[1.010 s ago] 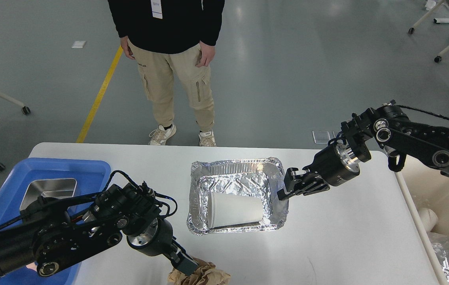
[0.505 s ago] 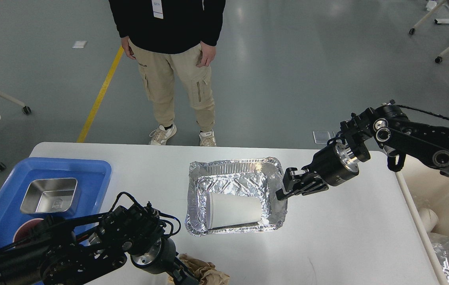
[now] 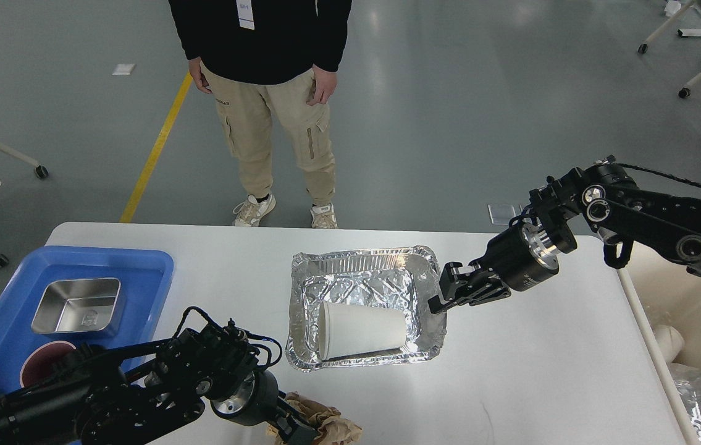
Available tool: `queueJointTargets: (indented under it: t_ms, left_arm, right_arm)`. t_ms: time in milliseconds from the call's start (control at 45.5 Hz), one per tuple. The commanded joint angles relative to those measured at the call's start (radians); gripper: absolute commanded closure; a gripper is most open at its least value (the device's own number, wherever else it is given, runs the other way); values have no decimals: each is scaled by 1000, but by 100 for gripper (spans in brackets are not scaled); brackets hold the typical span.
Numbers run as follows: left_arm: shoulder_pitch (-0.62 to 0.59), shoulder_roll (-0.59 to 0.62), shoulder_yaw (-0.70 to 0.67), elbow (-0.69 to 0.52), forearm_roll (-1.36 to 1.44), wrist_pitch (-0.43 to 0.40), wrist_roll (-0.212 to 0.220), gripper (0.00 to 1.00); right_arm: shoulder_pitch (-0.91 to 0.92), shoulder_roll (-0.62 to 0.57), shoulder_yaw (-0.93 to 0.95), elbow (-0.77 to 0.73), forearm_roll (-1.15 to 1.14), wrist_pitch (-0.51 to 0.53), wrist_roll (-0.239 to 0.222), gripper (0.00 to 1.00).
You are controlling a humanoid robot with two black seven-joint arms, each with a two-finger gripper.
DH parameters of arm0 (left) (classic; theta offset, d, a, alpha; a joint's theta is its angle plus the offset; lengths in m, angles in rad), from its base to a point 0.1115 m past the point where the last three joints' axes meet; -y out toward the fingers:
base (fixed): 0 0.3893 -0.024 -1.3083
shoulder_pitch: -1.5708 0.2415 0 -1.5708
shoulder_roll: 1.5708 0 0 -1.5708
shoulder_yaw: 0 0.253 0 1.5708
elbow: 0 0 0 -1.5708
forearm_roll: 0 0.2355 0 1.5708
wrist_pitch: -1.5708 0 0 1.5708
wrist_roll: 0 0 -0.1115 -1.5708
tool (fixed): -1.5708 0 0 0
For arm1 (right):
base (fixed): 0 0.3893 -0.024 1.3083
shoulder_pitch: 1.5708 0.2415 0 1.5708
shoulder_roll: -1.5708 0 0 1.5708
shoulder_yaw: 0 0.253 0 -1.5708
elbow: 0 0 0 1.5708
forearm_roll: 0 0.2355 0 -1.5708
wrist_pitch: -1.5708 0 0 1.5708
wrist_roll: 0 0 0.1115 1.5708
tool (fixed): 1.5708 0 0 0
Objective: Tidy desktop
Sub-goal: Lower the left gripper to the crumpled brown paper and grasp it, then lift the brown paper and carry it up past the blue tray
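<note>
With my right end effector [image 3: 438, 301] clamped on the right rim of the crinkled silver foil tray [image 3: 362, 281] at frame centre, holding the tipped white paper cup [image 3: 362, 330], I should hold it level above the white bench [image 3: 541, 371], while my left end effector [image 3: 291, 429], jaws unreadable, sits on crumpled brown paper [image 3: 325, 423] at the bottom edge.

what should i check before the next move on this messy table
1. Right gripper hold on the foil tray: jaws pinch its right rim, ok.
2. Paper cup: lies on its side inside the tray, could roll if tilted, not ok.
3. Left gripper hold on the crumpled brown paper: jaws hidden at the view's edge, cannot tell.
4. Blue tray: has bare floor beside its steel pan, ok.
5. Person: stands off the table's far edge, ok.
</note>
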State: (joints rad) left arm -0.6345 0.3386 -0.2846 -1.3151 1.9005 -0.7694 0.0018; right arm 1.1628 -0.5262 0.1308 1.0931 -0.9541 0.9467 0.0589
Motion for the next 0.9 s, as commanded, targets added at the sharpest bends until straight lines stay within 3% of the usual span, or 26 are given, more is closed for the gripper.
queueJointTargets:
  t_ms: [0,132,307,659,878]
  left_arm:
    - [-17,8,1,4,0,-1,-37,56]
    - [-25,10,1,5,0,-1,-86,80]
    - [-27,11,16,4,6,-2,-114,90]
    - [-13,129,-28,-91,3,1,-192,91]
    - [38,266,-209,-167,-37,4,-226,91]
  right_arm:
    - [0,-9,1,1,0,0,-1,100]
    - [0,-9,1,5,0,-2,-1,100]
    - [-2,-12,1,5,0,-2,-1,100]
    - [-14,-21,0,1,0,-3,-1,100]
    - [-17,-18,-4,-2,0,-3,-1,100]
